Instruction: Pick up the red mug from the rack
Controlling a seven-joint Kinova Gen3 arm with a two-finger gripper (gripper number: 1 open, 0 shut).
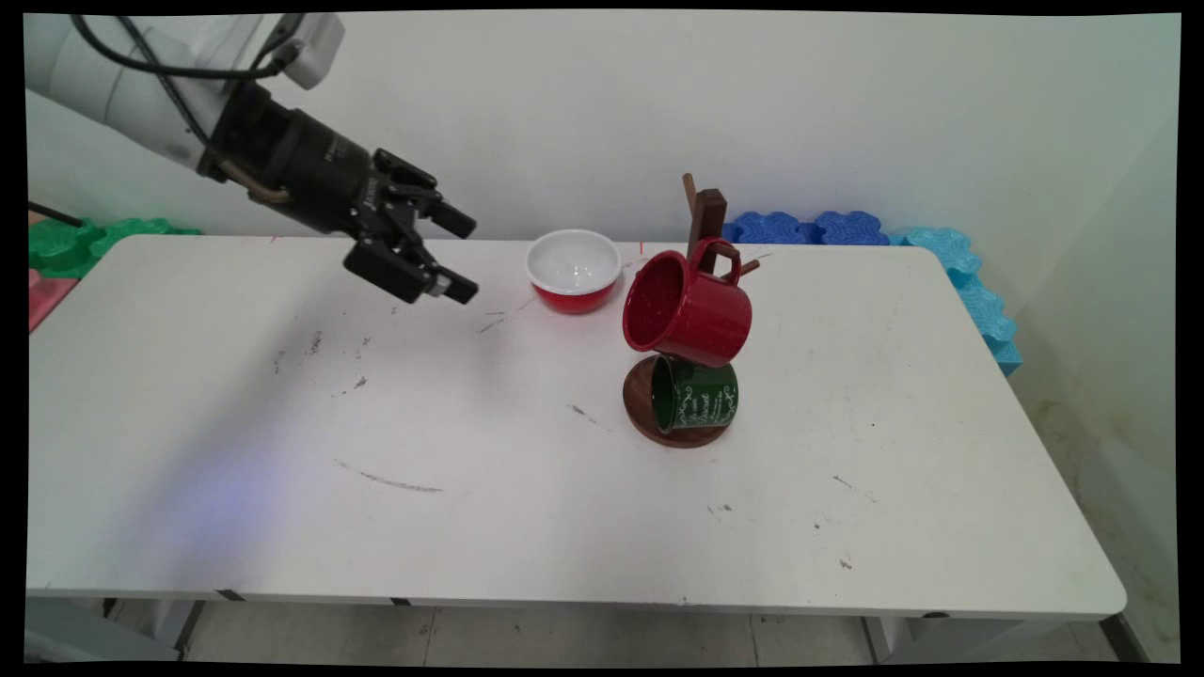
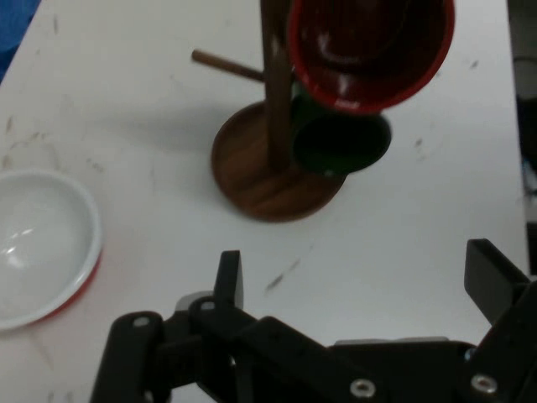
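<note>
- Your hand (image 1: 458, 252) hangs above the desk (image 1: 470, 508), its fingers (image 2: 228, 277) spread apart with nothing between them.
- Nearest to it is the red bowl (image 1: 574, 271) with a white inside, standing on the desk just to its right in the main view; the hand view cuts the bowl off at its left edge.
- Beyond the bowl you see a wooden mug stand (image 1: 704, 218) on a round base.
- A red mug (image 1: 687, 308) hangs from an upper peg, its mouth tilted towards the hand; it covers most of the stand's post in the main view.
- Under it a green mug (image 1: 694, 395) lies partly hidden; its white lettering is too small to read.
- Blue foam blocks (image 1: 809, 228) sit behind the desk, partly hidden by its edge.
</note>
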